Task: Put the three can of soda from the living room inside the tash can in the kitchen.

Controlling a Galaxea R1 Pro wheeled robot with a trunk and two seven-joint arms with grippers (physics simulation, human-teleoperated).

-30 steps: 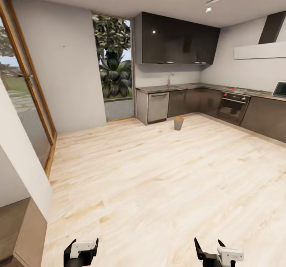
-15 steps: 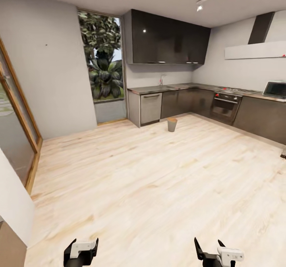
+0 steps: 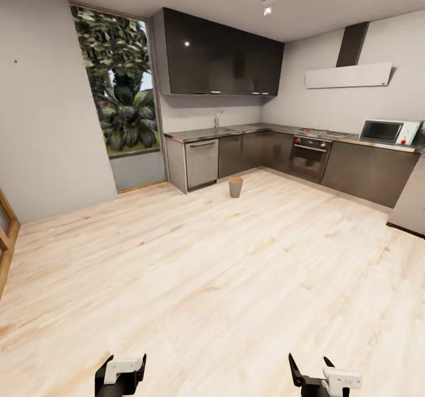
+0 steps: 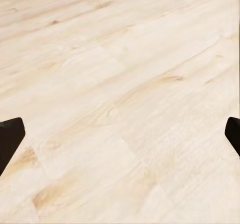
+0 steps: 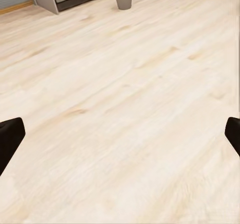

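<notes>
Head view: kitchen with the tash can (image 3: 235,186) standing upright on the pale wood floor (image 3: 224,279), just before the grey cabinet fronts (image 3: 236,156), well apart from the robot. It is a small tapered bin, grey-beige outside with a brown rim. Left hand (image 3: 121,373) and right hand (image 3: 319,376) sit low in view, fingers spread apart and holding nothing. No soda can is carried, so judged from this, depositing remains to be done.

head: high, facing kitchen (image 3: 265,143) | wrists: low over floor (image 4: 120,84)
</notes>
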